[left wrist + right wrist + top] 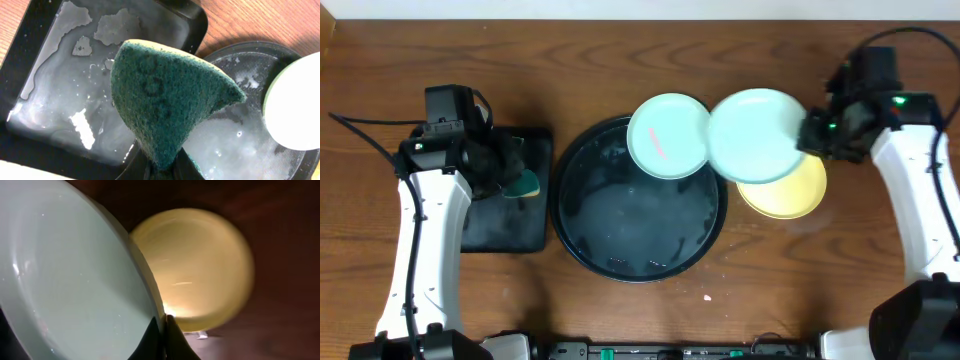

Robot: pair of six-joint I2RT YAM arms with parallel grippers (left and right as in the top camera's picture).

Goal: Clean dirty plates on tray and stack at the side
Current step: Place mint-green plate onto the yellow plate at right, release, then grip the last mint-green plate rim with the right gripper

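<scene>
From overhead, the large round glossy black tray (620,215) is sitting on the brown wooden desk (620,60), with one small round mint plate (667,135) bearing a pink smear and overlapping the tray's upper right rim. The right gripper (812,133) is pinching the edge of a second mint plate (755,135), which is partly covering a pale yellow round plate (790,192) lying on the desk right of the tray. The left gripper (513,172) is clamping a dark green scouring sponge (527,183) over a rectangular black tray (505,225). In the left wrist view, the sponge is hanging above both wet trays. In the right wrist view, the closed gripper is squeezing the tilted mint plate's rim, the yellow plate lying beyond it
</scene>
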